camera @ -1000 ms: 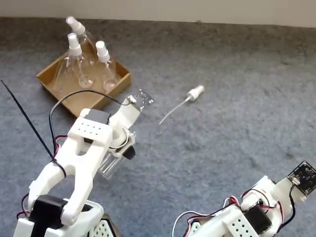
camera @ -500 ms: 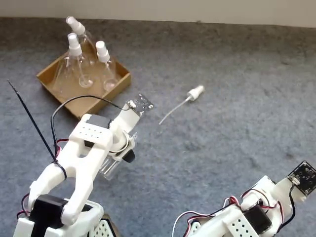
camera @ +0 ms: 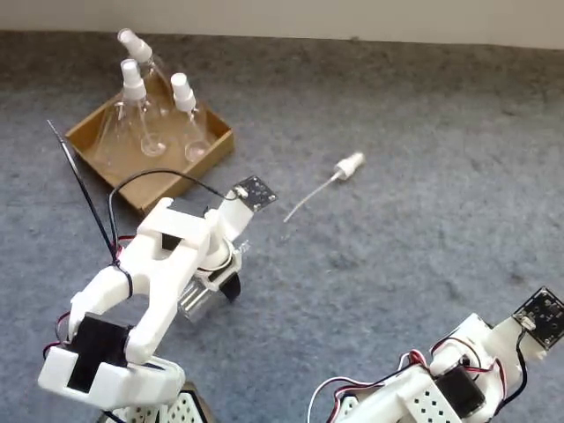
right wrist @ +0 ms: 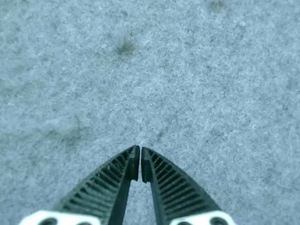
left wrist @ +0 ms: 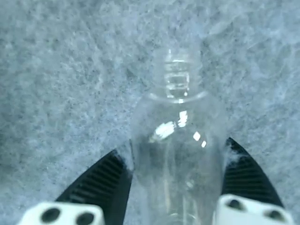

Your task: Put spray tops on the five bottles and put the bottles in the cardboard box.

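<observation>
A clear bottle [left wrist: 177, 117] with a bare threaded neck and no spray top lies between the fingers of my left gripper [left wrist: 174, 149], which is part open around its body. From above, that bottle [camera: 196, 300] sits low over the grey carpet under the left arm. A loose white spray top [camera: 349, 165] with its thin tube lies on the carpet to the right of the cardboard box [camera: 106, 167]. Three capped bottles [camera: 132, 119] stand in the box. My right gripper [right wrist: 140, 152] is shut and holds nothing over bare carpet.
The right arm [camera: 458, 379] sits at the lower right edge, far from the box. A black cable tie [camera: 84, 194] sticks up from the left arm. Grey carpet [camera: 423, 176] covers the table.
The left arm has tilted and shifted slightly toward the right with the bottle in its gripper. The right arm, the spray top and the box are unchanged.
</observation>
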### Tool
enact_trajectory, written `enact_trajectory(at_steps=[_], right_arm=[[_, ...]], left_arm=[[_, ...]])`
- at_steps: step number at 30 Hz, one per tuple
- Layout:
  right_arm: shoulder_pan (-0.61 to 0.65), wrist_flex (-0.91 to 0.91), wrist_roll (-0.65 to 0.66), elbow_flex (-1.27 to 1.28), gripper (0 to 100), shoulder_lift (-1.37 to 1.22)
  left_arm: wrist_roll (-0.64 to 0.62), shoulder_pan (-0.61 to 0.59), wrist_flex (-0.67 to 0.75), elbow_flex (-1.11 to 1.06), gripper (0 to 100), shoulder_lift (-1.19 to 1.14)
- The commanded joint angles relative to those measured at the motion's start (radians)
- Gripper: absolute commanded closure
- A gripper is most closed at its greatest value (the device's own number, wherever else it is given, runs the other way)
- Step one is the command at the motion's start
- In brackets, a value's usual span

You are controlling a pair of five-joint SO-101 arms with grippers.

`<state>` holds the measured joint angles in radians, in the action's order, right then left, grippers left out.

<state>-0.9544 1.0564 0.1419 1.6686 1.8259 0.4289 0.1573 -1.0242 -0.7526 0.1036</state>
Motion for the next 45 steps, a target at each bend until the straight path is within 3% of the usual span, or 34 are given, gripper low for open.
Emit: enact_trajectory(at_steps=[1, 9, 14, 30, 37, 45], right_arm=[[-0.008, 0.008, 0.008, 0.134, 99.3, 0.010], [-0.008, 0.008, 0.008, 0.134, 99.3, 0.010], [-0.008, 0.008, 0.008, 0.134, 99.3, 0.010], [-0.008, 0.008, 0.008, 0.134, 99.3, 0.010], [-0.008, 0.008, 0.008, 0.134, 99.3, 0.010], [-0.007, 0.008, 0.008, 0.134, 99.3, 0.010]], left_arm=[[0.005, -0.002, -0.003, 0.054, 77, -0.004], [0.005, -0.002, -0.005, 0.048, 77, -0.012], [0.005, -0.002, -0.003, 0.051, 86, -0.012], [-0.006, -0.005, -0.011, 0.114, 83, -0.001], [-0.149, -0.002, -0.011, 0.236, 97, -0.001], [-0.150, 0.021, -0.129, 0.335, 96, 0.088]])
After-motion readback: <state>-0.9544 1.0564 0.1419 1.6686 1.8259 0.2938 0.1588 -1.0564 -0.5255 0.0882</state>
